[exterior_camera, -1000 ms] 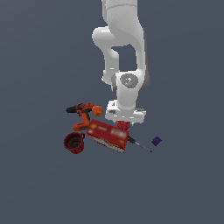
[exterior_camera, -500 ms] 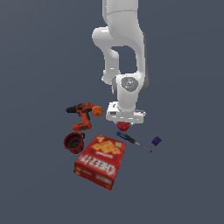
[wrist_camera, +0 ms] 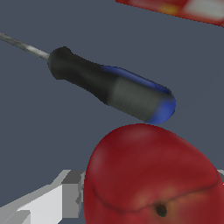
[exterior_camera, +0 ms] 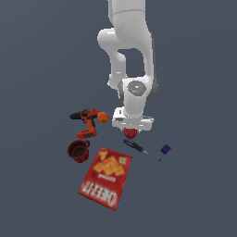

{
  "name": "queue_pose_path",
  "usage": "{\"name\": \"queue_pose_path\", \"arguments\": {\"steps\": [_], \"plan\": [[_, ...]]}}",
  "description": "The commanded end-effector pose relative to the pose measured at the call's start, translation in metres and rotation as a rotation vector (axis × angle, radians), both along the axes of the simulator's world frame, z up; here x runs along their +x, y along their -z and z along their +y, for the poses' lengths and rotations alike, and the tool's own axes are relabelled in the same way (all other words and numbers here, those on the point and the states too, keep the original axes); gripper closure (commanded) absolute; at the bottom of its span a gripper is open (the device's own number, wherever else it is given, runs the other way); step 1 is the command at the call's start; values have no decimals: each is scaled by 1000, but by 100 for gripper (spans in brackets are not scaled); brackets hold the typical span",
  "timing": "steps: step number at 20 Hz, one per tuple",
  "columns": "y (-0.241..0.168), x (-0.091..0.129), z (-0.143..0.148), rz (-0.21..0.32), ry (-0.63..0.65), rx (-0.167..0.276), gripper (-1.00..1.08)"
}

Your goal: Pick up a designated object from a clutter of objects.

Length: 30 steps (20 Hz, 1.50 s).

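Observation:
The red apple (exterior_camera: pixel 131 134) lies on the floor right under my gripper (exterior_camera: pixel 132 130). In the wrist view the apple (wrist_camera: pixel 153 175) fills the near part of the picture with its dimpled top toward the camera. My jaws stand open on either side of it. One finger (wrist_camera: pixel 70 197) sits close against its side and the other barely shows at the picture's edge. The apple rests on the floor, not lifted. The blue-handled screwdriver (wrist_camera: pixel 113 89) lies just beside the apple.
On the exterior view's left are the orange-black drill (exterior_camera: pixel 87 121), the small orange ball (exterior_camera: pixel 102 117) and the dark red mug (exterior_camera: pixel 78 151). The Cheez-It box (exterior_camera: pixel 105 177) lies flat in front. The screwdriver (exterior_camera: pixel 141 150) and a purple cube (exterior_camera: pixel 165 149) lie to the right.
The cracker box fell from leaning by the apple to lying flat on the floor. My gripper came down a little further around the apple.

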<state>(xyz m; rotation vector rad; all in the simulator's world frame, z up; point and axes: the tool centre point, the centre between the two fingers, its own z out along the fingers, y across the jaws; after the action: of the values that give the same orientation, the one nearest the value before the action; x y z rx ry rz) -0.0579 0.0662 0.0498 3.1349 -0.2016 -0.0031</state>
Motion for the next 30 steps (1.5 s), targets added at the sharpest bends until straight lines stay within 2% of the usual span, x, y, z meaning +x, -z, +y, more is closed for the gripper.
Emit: {"name": "queue_pose_path", "arguments": {"steps": [1, 12, 30], "plan": [[-6, 1, -3, -2, 0, 0, 108], [-67, 7, -33, -2, 0, 2, 108], [-239, 23, -118, -2, 1, 4, 108]]}}
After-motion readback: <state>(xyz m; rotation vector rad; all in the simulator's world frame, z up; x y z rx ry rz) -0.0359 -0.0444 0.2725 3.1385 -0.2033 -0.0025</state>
